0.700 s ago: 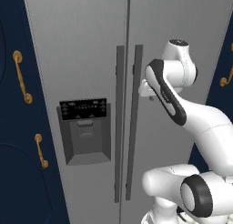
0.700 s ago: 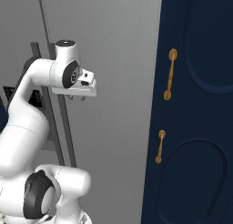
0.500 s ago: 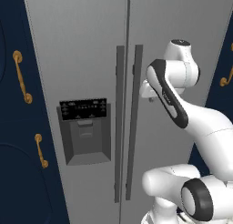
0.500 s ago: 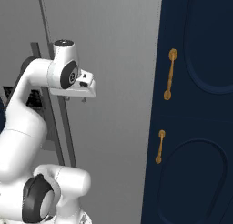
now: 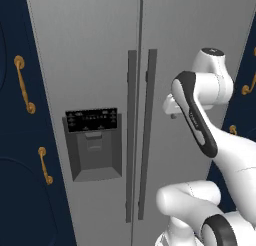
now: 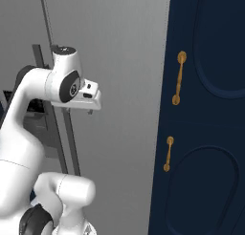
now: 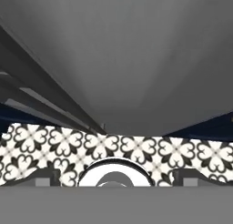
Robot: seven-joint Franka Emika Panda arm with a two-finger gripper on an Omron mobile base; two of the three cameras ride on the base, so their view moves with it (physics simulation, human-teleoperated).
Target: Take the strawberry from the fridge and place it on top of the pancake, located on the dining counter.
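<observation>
The fridge (image 5: 100,65) stands closed before me, a tall grey side-by-side front with both doors shut, so whatever sits on its shelves is hidden from me; I cannot see the strawberry. Navy cabinets (image 6: 206,133) flank the fridge on either side, their panels set with short gold handles (image 6: 179,77).

On the left door, low down, is the black-panel dispenser recess (image 5: 94,145), a dark control strip above a grey alcove. Down the middle, on either side of the door seam, run the two long vertical bar handles (image 5: 131,135), one per door, close together and parallel.

My arm (image 5: 200,120) rises from the lower right of the left base view and bends across the right-hand door. My gripper (image 6: 90,111) hangs just in front of that door's flat grey face, to the right of the bar handles and about level with their upper part, not touching them as far as I can tell. In the hand view I look down the grey door toward a floor (image 7: 136,150) of black-and-white patterned tiles, with the handles running as dark bands on the left. My jaws stand wide apart and hold nothing.
</observation>
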